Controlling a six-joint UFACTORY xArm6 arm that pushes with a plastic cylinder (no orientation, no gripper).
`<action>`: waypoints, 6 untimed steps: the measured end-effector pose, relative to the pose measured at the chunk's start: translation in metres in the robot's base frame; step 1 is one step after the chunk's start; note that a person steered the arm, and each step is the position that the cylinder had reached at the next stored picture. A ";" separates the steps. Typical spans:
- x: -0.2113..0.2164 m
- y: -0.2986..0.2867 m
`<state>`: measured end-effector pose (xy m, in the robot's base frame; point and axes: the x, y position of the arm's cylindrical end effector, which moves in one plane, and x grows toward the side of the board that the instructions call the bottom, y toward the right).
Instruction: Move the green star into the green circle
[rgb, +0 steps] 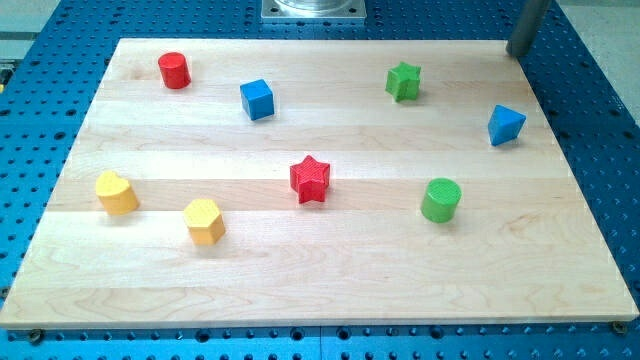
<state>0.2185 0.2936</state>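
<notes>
The green star (403, 81) lies near the view's top, right of centre on the wooden board (320, 290). The green circle (440, 200), a short green cylinder, stands below it and slightly to the right, about a third of the board's depth away. My tip (520, 52) is at the view's top right corner, just off the board's top edge, well to the right of the green star and apart from every block.
A red cylinder (174, 70) and a blue cube (257, 99) sit at the top left. A red star (310, 179) is at the centre. A blue triangular block (505, 124) is at the right. A yellow heart (116, 192) and a yellow hexagon (204, 221) are at the lower left.
</notes>
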 end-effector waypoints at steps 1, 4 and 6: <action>0.008 -0.025; 0.008 -0.034; 0.032 -0.073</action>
<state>0.2503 0.2210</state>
